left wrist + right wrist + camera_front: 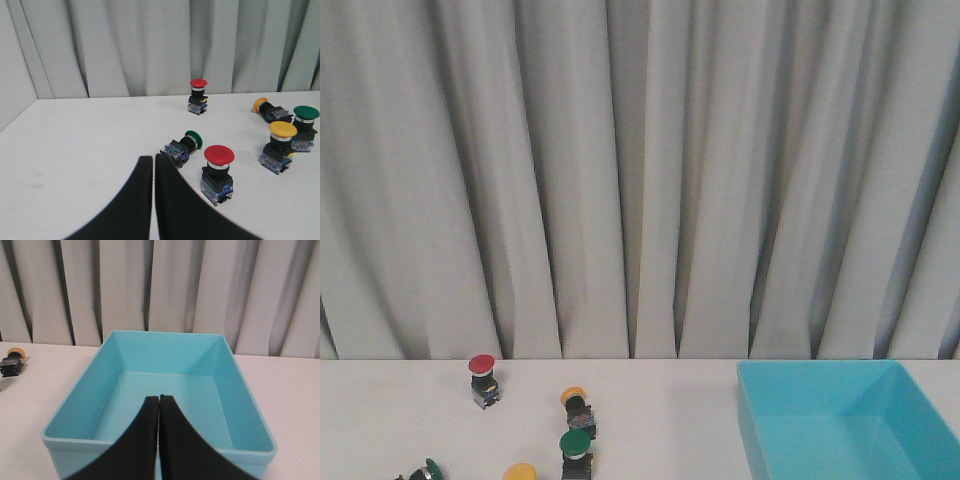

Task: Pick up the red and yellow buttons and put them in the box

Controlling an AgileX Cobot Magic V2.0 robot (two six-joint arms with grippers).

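Six push-buttons sit on a white table [650,420] – two red buttons [218,172], two yellow buttons [279,146] and two green buttons [183,147]. The empty blue box [160,390] stands well apart from them. The left gripper [153,162] and right gripper [159,401] are both clenched, grasping nothing

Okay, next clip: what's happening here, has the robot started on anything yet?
Nothing is being handled yet. Both grippers are shut and empty: the left gripper hovers over the table near a red button, and the right gripper hangs over the turquoise box, which looks empty. Six buttons are out on the table: two red, two yellow, two green. One yellow button and one green button lie on their sides.
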